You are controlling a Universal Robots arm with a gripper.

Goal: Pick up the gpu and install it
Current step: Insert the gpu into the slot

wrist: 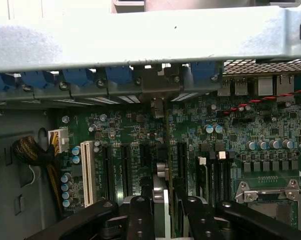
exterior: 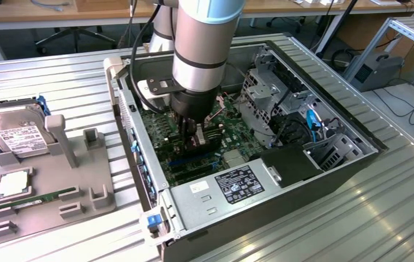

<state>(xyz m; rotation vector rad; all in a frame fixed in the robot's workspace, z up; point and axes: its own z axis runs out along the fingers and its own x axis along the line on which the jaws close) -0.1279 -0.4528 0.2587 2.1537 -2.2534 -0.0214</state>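
Note:
The gpu (wrist: 161, 150) appears edge-on in the wrist view as a thin upright card running over the motherboard (wrist: 225, 130) between the black expansion slots. Its metal bracket end (wrist: 157, 85) meets the case's rear slot openings, among the blue clips. My gripper (wrist: 165, 212) is shut on the gpu, with a black finger (wrist: 140, 217) on either side of the card. In the exterior view the gripper (exterior: 191, 139) reaches straight down into the open computer case (exterior: 337, 164), low over the motherboard. Whether the card sits fully in its slot I cannot tell.
On the exterior view's left a grey fixture (exterior: 94, 191) holds a hard drive (exterior: 14, 131), a processor (exterior: 14, 185) and a RAM stick (exterior: 36, 199). Inside the case are the power supply (exterior: 228, 188), drive cages (exterior: 265, 93) and cables (exterior: 312, 123). The processor socket (wrist: 268, 192) lies beside the slots.

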